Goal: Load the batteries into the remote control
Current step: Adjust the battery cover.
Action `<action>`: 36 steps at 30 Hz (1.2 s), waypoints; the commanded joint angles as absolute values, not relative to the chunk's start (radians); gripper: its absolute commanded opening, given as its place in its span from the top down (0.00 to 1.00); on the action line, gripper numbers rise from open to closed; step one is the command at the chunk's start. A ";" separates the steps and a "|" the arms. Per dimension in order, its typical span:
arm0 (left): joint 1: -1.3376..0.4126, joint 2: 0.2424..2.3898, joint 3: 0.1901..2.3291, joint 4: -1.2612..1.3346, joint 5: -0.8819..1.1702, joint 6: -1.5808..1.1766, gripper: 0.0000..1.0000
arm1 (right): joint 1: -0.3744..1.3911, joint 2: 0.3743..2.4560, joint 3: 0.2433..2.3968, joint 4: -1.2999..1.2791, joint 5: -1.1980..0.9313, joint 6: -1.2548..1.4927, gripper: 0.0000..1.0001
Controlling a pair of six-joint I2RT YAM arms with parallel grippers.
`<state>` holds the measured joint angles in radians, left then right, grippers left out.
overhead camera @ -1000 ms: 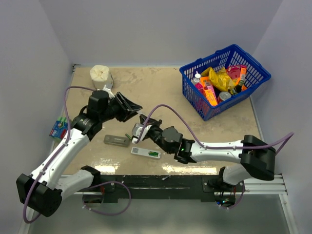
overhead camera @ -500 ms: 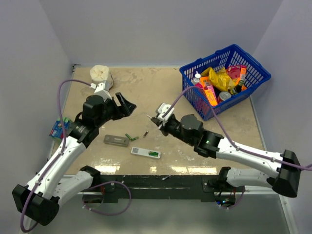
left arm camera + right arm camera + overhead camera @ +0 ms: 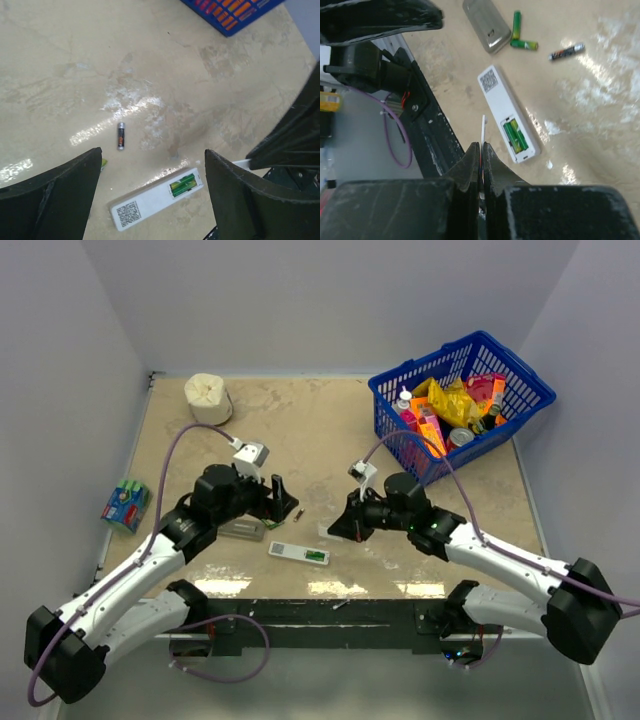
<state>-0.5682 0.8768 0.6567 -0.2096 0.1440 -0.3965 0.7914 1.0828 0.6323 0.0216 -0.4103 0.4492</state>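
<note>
The white remote control (image 3: pixel 298 553) lies back up near the table's front, its compartment open with two green batteries (image 3: pixel 182 183) seated in it; it also shows in the right wrist view (image 3: pixel 507 112). My right gripper (image 3: pixel 480 146) is shut on a thin white back cover (image 3: pixel 483 131), held edge-on just right of the remote (image 3: pixel 335 527). My left gripper (image 3: pixel 152 155) is open and empty above the remote (image 3: pixel 155 200). A dark loose battery (image 3: pixel 120 135) and two green loose batteries (image 3: pixel 524 44) lie just beyond the remote.
A grey flat device (image 3: pixel 240 529) lies left of the loose batteries. A blue basket (image 3: pixel 428 360) full of packets stands at the back right. A white paper roll (image 3: pixel 207 397) is at the back left. A shrink-wrapped battery pack (image 3: pixel 123 503) sits at the left edge.
My left gripper has come down and forward over the remote. My right gripper pulled back right from the remote, then dropped toward it again, still shut.
</note>
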 commanded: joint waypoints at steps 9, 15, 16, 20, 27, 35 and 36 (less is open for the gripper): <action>-0.681 0.853 0.499 -0.094 0.003 -0.581 0.12 | 0.676 1.365 0.446 0.601 -0.776 0.770 1.00; -0.715 0.882 0.499 -0.126 -0.078 -0.580 0.13 | 0.676 1.528 0.443 0.784 -0.859 0.831 1.00; -0.721 0.882 0.499 -0.124 -0.081 -0.583 0.13 | 0.676 1.542 0.433 0.810 -0.853 0.831 1.00; -0.747 0.877 0.491 -0.118 -0.090 -0.589 0.13 | 0.676 1.555 0.428 0.787 -0.813 0.770 1.00; -0.765 0.818 0.450 -0.019 -0.005 -0.424 0.11 | 0.678 1.566 0.416 0.824 -0.816 0.802 1.00; -0.770 0.709 0.437 0.049 0.316 -0.013 0.06 | 0.663 1.396 0.502 0.500 -0.819 0.707 1.00; -0.770 0.715 0.455 0.034 0.343 0.026 0.06 | 0.658 1.363 0.523 0.467 -0.819 0.698 1.00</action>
<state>-0.7639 0.7155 0.4179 -0.0170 0.1703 -0.2359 0.6754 1.4612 0.4416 0.6121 -0.8040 0.7609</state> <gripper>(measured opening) 0.950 0.032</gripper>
